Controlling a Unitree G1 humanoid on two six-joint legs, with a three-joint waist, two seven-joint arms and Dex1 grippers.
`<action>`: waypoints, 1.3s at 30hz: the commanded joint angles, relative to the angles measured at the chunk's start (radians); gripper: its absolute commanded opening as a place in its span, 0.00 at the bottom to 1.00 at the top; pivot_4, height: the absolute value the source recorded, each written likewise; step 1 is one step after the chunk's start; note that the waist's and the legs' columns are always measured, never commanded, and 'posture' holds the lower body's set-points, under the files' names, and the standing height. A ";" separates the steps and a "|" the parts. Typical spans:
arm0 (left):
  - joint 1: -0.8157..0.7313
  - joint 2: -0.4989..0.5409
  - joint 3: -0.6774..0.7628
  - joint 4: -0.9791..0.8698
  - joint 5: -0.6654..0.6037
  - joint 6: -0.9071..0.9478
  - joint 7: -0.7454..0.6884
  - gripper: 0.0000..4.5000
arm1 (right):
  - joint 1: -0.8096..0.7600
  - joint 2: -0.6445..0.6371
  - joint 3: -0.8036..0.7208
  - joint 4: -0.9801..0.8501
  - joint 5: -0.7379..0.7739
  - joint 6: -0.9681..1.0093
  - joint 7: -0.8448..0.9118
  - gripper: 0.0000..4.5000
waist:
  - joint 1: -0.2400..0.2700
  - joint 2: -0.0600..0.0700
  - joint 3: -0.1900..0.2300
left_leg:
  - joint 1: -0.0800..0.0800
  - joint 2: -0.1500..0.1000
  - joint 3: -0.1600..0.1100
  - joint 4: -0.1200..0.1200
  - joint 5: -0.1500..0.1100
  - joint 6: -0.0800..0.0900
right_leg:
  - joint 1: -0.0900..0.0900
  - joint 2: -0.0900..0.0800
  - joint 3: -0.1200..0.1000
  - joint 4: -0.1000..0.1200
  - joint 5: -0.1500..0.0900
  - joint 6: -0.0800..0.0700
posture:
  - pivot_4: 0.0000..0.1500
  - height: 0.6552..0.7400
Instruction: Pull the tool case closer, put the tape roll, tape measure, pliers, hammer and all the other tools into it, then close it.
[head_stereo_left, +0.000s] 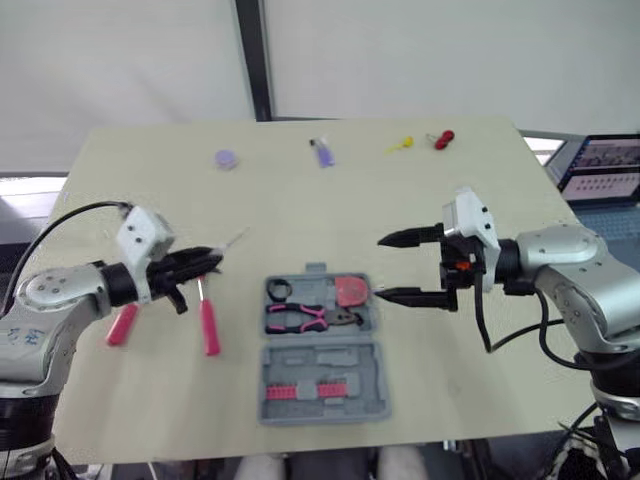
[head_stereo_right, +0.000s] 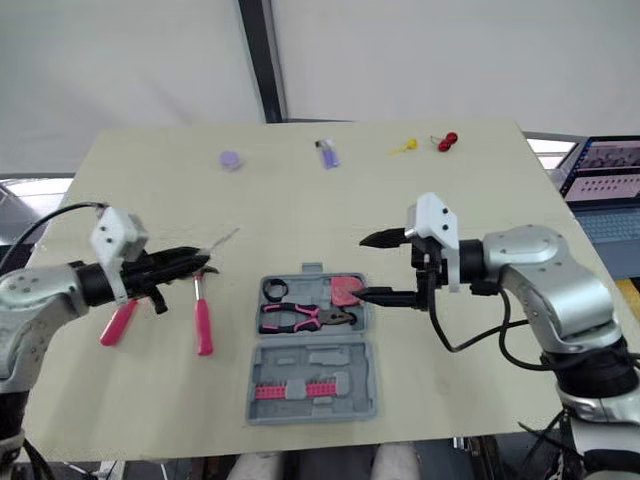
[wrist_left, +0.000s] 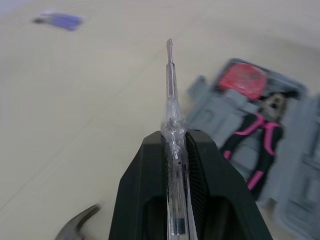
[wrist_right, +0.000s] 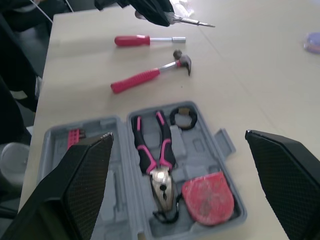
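The grey tool case (head_stereo_left: 372, 352) lies open near the table's front edge. In it are a black tape roll (head_stereo_left: 279, 290), pink-handled pliers (head_stereo_left: 308, 318) and a red tape measure (head_stereo_left: 350, 291). My left gripper (head_stereo_left: 205, 263) is shut on a clear-handled screwdriver (wrist_left: 172, 125), held above the table left of the case, tip pointing away. Under it lie a pink-handled hammer (wrist_right: 150, 75) and a pink-handled nut driver (head_stereo_left: 208, 322). My right gripper (head_stereo_left: 392, 267) hangs open just right of the case, level with the tape measure, with nothing between its fingers.
Along the far edge lie a purple disc (head_stereo_left: 227, 158), a purple-capped item (head_stereo_left: 322, 153), a yellow item (head_stereo_left: 400, 145) and a red one (head_stereo_left: 443, 139). An open laptop (head_stereo_left: 600, 170) stands off the table's right side. Pink bits (head_stereo_left: 300, 390) sit in the case's near half.
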 joint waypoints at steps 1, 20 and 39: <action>-0.065 0.058 -0.137 -0.044 0.010 0.039 -0.152 0.02 | 0.051 -0.041 -0.054 -0.069 0.010 -0.020 0.009 1.00 | -0.004 0.000 0.001 | 0.000 0.000 0.001 0.000 0.000 0.000 | -0.001 0.000 0.000 0.000 0.000 0.000 | 1.00 1.00; -0.248 -0.051 -0.495 -0.131 0.103 0.309 -0.202 0.02 | 0.255 -0.068 -0.121 -0.244 0.051 0.068 -0.128 1.00 | 0.027 -0.003 0.004 | -0.001 0.000 0.001 0.003 0.000 0.000 | -0.001 0.000 0.001 0.000 0.000 0.000 | 1.00 1.00; -0.306 -0.138 -0.629 -0.134 0.193 0.440 -0.064 0.02 | 0.327 -0.075 -0.141 -0.298 0.064 0.085 -0.175 1.00 | 0.030 -0.004 0.005 | -0.001 0.000 0.001 0.004 0.000 0.000 | 0.000 0.000 0.001 0.001 0.000 0.000 | 1.00 1.00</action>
